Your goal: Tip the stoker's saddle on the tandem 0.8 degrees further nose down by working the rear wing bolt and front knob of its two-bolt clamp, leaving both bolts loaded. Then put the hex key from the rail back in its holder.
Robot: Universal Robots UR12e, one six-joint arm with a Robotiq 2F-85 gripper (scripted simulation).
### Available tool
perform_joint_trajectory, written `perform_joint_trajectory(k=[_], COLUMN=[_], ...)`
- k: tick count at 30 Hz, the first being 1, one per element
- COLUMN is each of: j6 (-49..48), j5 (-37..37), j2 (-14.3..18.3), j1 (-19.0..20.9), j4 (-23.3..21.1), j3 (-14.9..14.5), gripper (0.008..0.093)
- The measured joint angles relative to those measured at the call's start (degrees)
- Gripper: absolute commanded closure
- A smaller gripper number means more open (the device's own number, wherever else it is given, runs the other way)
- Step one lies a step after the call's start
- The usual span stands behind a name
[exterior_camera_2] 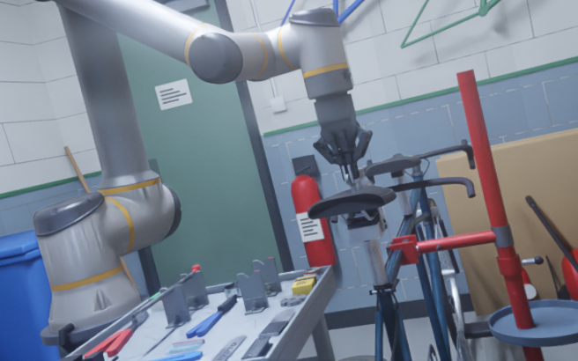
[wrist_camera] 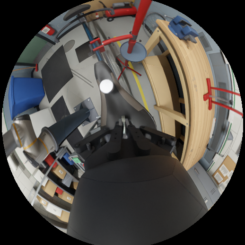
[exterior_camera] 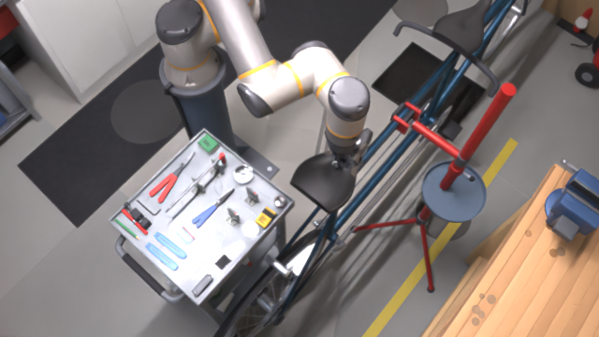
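A pale metal wing bolt stands at the rear of the stoker's saddle, and my gripper is closed on it from above. The black stoker's saddle sits on the blue tandem's seatpost, its nose pointing away in the wrist camera. A round white glare shows on the saddle's nose. The clamp sits under the saddle on the silver post. The hex key on the rail is hidden from me. My gripper hangs straight down over the saddle's rear.
Behind the saddle the tandem frame runs diagonally, clamped by a red repair stand with a blue tray. A tool cart stands left of the saddle. A wooden bench with a blue vice fills the right.
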Motion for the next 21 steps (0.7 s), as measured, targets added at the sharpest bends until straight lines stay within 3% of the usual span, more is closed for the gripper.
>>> perform_joint_trajectory(k=[21], j6=[10.9], j5=[0.0], j2=[0.0], j1=[0.0], j4=[0.0], j3=[0.0], gripper=[0.0934])
